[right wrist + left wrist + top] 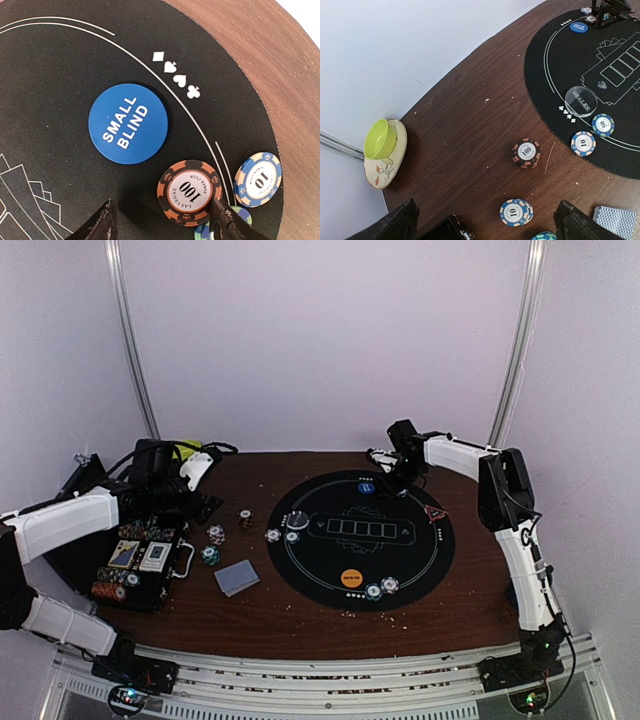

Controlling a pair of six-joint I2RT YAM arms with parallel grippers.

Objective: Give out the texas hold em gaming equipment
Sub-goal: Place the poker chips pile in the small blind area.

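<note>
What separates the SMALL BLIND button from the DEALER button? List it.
The SMALL BLIND button is solid blue with white lettering; the DEALER button is clear. The SMALL BLIND button lies at the black mat's far edge; the DEALER button at its left edge. Both are round, flat on the mat.

A mat (420, 560) was laid on the right half of the desk (300, 620). At its far edge the small-blind disc (128, 123) was placed, with a 100 chip (189, 192) just beside it and a 10 chip (257, 179) at the rim. The dealer disc (581, 100) was set at the mat's left edge. Left of the mat a deck of cards (237, 577) was found, the chip case (140, 565) further left. A bowl (379, 138) was seen on a plate (390, 167) at the far left.
</note>
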